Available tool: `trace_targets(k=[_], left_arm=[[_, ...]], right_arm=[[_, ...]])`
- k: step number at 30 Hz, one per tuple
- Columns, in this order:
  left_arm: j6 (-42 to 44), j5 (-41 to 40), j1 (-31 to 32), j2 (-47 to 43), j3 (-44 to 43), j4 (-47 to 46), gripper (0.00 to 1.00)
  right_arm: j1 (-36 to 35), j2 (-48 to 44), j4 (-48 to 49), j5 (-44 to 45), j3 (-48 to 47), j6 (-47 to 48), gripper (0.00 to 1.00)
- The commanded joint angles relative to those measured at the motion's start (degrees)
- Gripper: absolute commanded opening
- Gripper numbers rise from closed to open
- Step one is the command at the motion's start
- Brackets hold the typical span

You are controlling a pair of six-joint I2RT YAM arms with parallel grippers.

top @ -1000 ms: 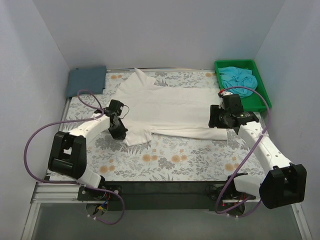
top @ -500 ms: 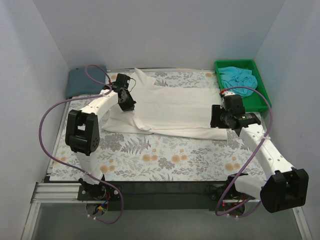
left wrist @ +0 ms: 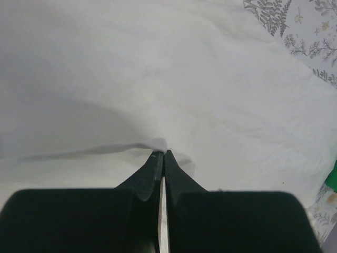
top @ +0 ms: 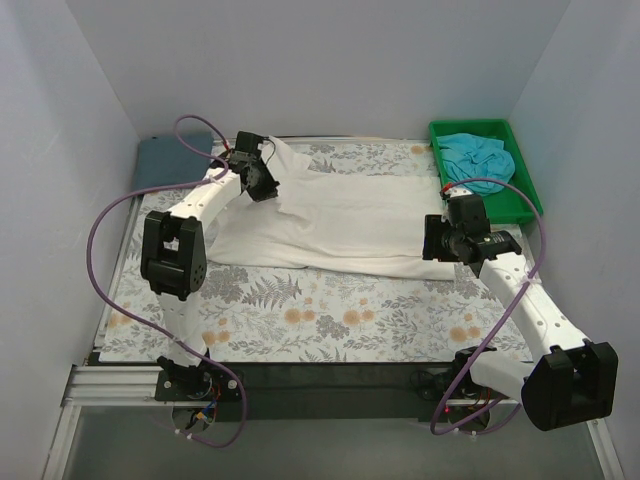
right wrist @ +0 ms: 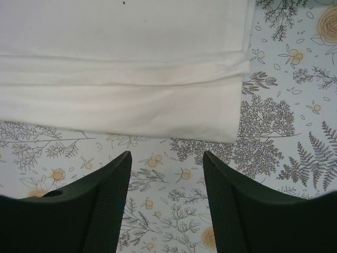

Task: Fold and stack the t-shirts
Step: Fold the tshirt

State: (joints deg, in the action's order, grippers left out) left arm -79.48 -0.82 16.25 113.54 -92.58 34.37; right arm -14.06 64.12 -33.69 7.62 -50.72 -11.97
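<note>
My cream-white t-shirt (top: 340, 225) lies long-ways across the floral table cover (top: 330, 315). Its long axis runs left to right, hem end towards my right arm, shoulder end towards the far left. Its near long edge is doubled over in a soft layered fold.

My left arm reaches up and away, elbow raised, wrist turned in over the shoulder end. My left gripper (left wrist: 160, 154) has its fingers pressed together on a small ridge of white cloth, which peaks up right at the tips.

On the right, my forearm angles in from the near right corner, wrist low by the hem. My right gripper (right wrist: 167, 158) is about half open with nothing between the fingers. Floral cover shows in the gap, and the hem's folded corner lies just beyond the tips.

The slate blue-grey t-shirt (top: 160, 165) sits folded at the far left corner. The turquoise t-shirt (top: 475, 155) lies bunched in the green tray (top: 527, 180) at the far right.
</note>
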Motion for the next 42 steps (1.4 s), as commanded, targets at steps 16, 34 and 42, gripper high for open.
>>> trace_targets(k=[16,34,42], left_arm=[[2.1,4.2,0.2,-0.9,1.5,-15.6,0.0],[-3.0,2.4,-2.5,-2.1,10.3,-24.6,0.0],[-3.7,2.4,-2.9,-2.7,12.9,-29.1,0.0]], right_arm=[[-0.3,0.2,1.4,3.1,0.4,0.7,0.54],[-0.2,1.1,2.8,2.8,1.7,2.5,0.53],[-0.1,2.5,3.6,2.7,1.3,3.9,0.53]])
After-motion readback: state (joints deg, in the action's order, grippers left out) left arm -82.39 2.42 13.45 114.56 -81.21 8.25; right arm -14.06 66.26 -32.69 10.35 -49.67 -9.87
